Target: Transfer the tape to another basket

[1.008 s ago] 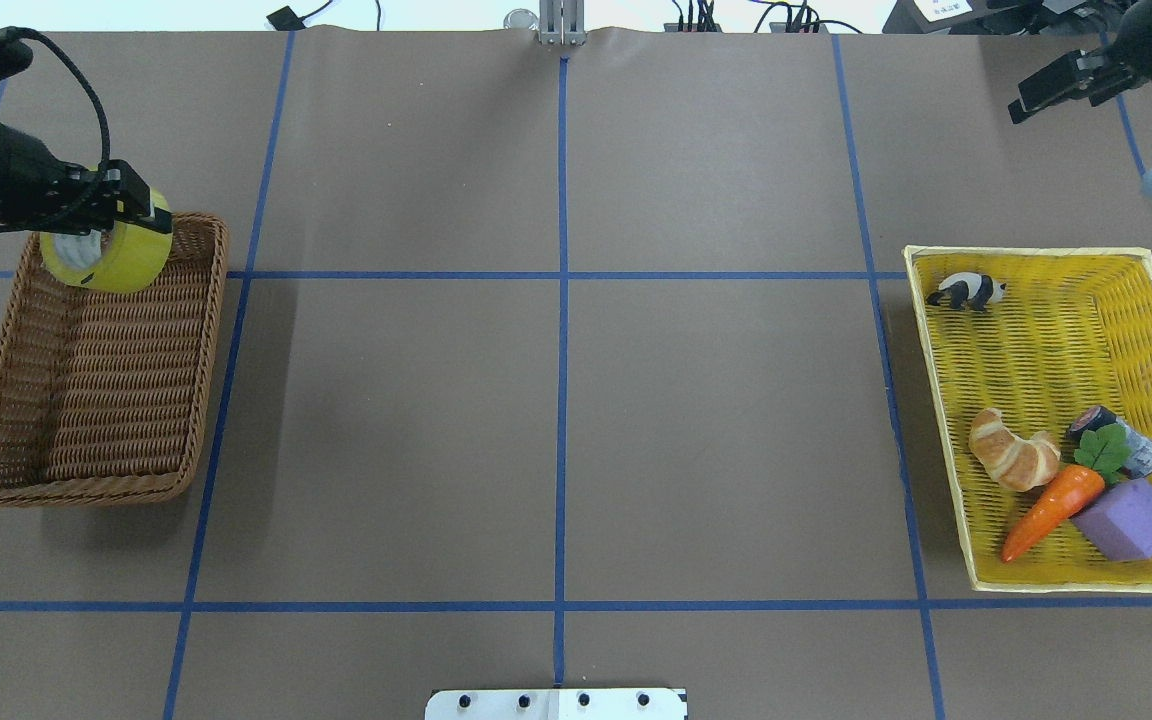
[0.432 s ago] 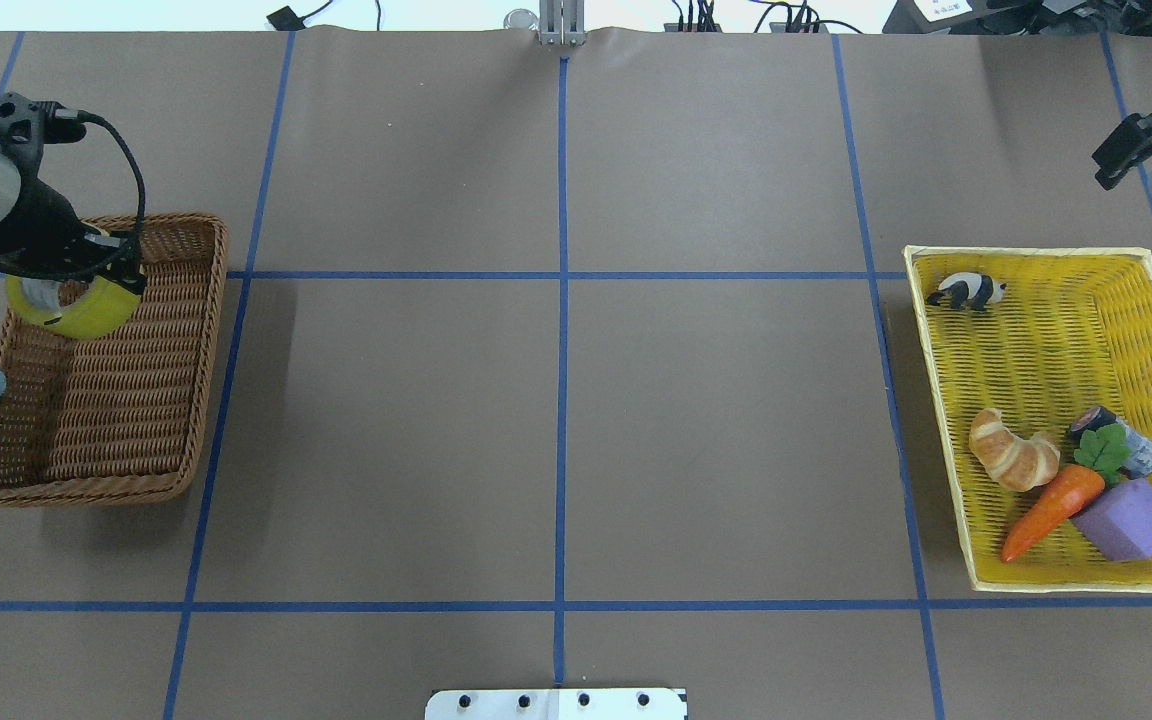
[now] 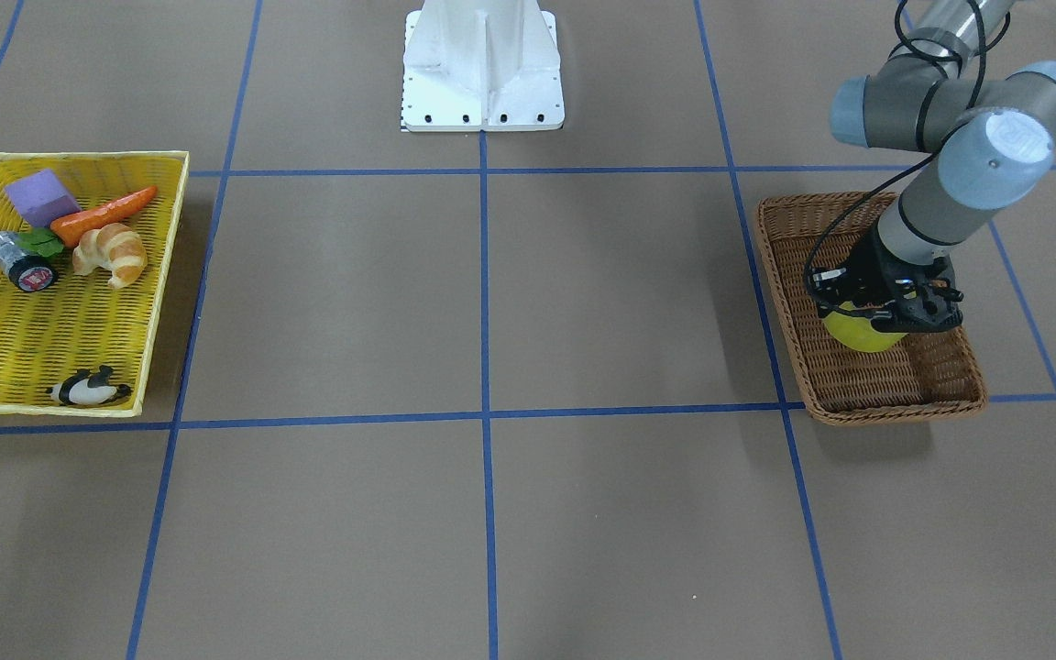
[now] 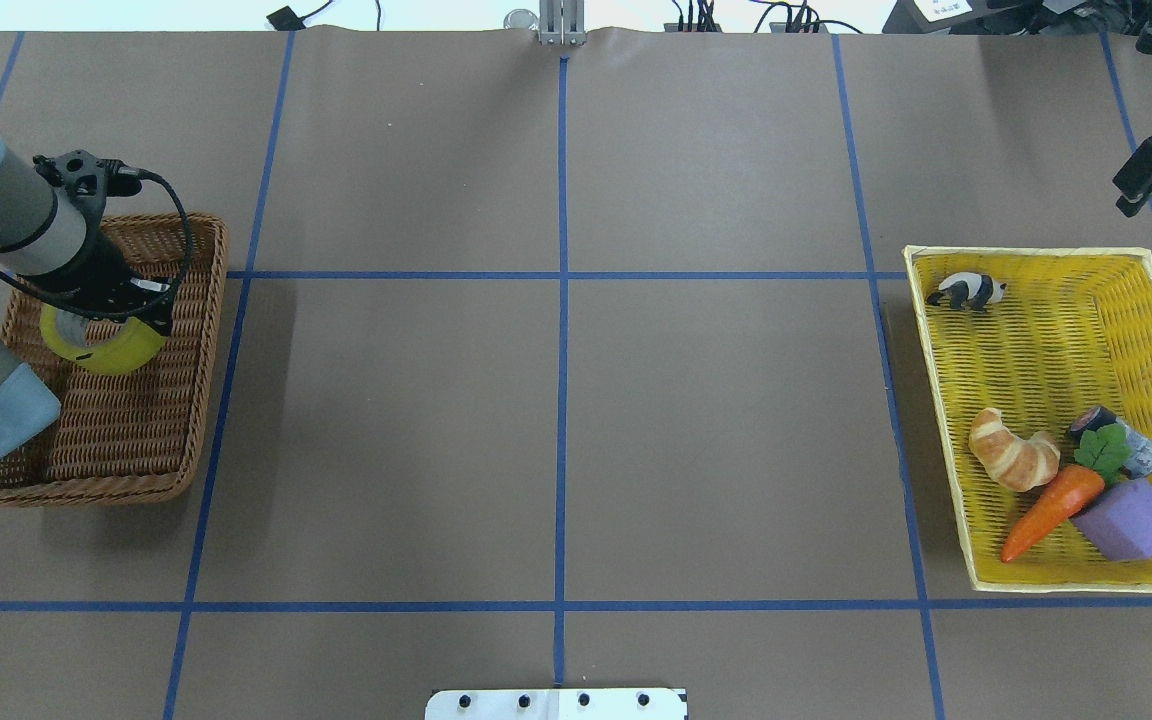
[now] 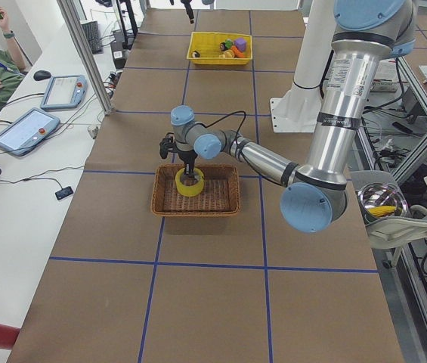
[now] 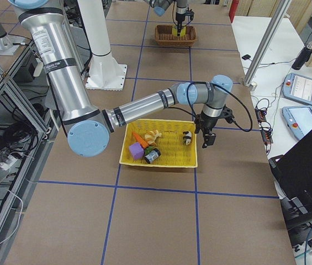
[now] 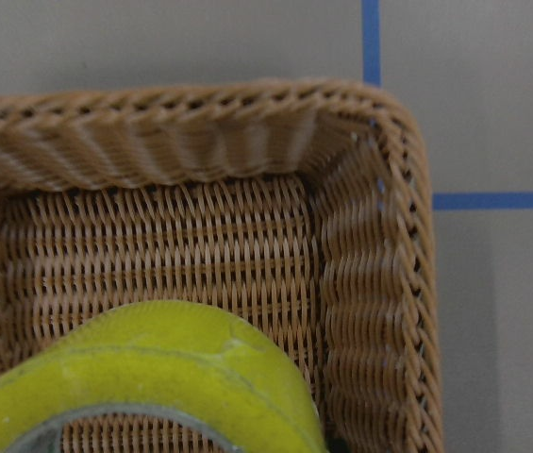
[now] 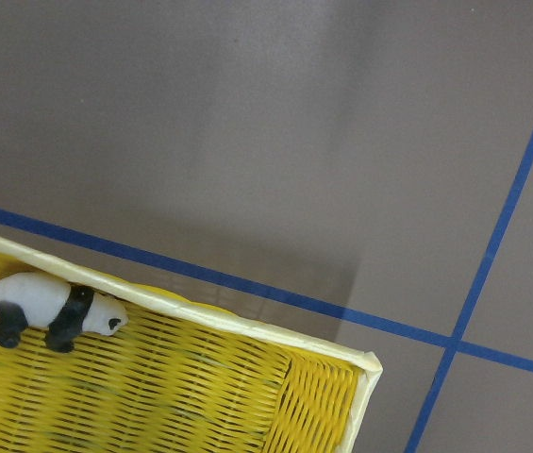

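Observation:
The yellow-green tape roll [image 4: 108,347] hangs tilted in my left gripper [image 4: 126,312], low inside the far part of the brown wicker basket [image 4: 86,490]. The gripper is shut on the roll's wall. The front view shows the tape [image 3: 863,334] under the gripper [image 3: 885,310], inside the basket [image 3: 904,410]. The left wrist view shows the roll's top [image 7: 153,373] near a basket corner [image 7: 181,132]. I cannot tell whether the roll touches the floor. My right gripper [image 4: 1141,178] hovers beyond the yellow tray's far right corner; its opening is unclear.
The flat yellow tray [image 4: 1036,255] on the right holds a panda figure [image 4: 966,291], a croissant [image 4: 1014,450], a carrot [image 4: 1051,500], a purple block [image 4: 1129,520] and a small silver-and-black cylinder [image 4: 1144,456]. The robot base [image 3: 482,64] stands at the table's near middle.
My left arm has carried the tape from above the basket's far rim down into the basket and toward the robot. My right gripper has swung toward the table's right edge.

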Tool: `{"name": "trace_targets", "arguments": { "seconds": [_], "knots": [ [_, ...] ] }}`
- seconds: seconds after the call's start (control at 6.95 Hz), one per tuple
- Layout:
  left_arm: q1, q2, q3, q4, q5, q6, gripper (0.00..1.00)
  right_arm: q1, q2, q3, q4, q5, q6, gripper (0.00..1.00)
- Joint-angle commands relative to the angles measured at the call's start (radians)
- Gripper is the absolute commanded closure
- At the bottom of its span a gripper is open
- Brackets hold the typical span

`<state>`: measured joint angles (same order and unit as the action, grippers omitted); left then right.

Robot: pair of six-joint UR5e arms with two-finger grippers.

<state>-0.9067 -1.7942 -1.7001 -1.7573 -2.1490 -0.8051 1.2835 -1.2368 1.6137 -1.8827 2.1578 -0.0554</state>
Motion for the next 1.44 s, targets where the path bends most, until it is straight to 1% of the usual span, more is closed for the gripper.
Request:
{"name": "trace_targets", "arguments": {
  "seconds": [0.0, 0.14, 0.29, 0.43, 0.58, 0.72, 0.86, 1.01, 1.15, 1.3],
  "knots": [
    [0.009, 0.01, 0.01, -0.04, 0.127, 0.007, 0.0, 0.022, -0.016, 0.0, -0.009, 0.014, -0.031, 0.0],
    [0.003, 0.021, 0.008, -0.034, 0.136, 0.12, 0.0, 0.03, -0.033, 0.0, -0.009, 0.058, -0.031, 0.0],
    [-0.01, 0.057, -0.013, -0.033, 0.133, 0.177, 0.0, 0.045, -0.05, 0.003, -0.006, 0.085, -0.031, 0.0],
    [-0.071, 0.08, -0.042, -0.025, 0.121, 0.194, 0.0, 0.071, -0.071, 0.008, -0.006, 0.085, -0.032, 0.0],
    [-0.193, 0.081, -0.047, 0.042, 0.036, 0.333, 0.0, 0.106, -0.099, 0.009, -0.001, 0.083, -0.041, 0.0],
    [-0.309, 0.084, -0.046, 0.105, -0.032, 0.535, 0.0, 0.134, -0.122, 0.011, -0.003, 0.083, -0.105, 0.0],
    [-0.396, 0.085, -0.043, 0.181, -0.04, 0.675, 0.0, 0.16, -0.145, 0.009, 0.002, 0.082, -0.168, 0.0],
    [-0.493, 0.102, -0.026, 0.224, -0.04, 0.805, 0.0, 0.195, -0.164, 0.008, 0.004, 0.085, -0.197, 0.0],
    [-0.576, 0.105, 0.023, 0.229, -0.043, 0.931, 0.0, 0.221, -0.18, 0.011, 0.007, 0.085, -0.207, 0.0],
    [-0.616, 0.108, 0.061, 0.226, -0.046, 0.992, 0.0, 0.237, -0.187, 0.009, 0.007, 0.082, -0.187, 0.0]
  ]
}}
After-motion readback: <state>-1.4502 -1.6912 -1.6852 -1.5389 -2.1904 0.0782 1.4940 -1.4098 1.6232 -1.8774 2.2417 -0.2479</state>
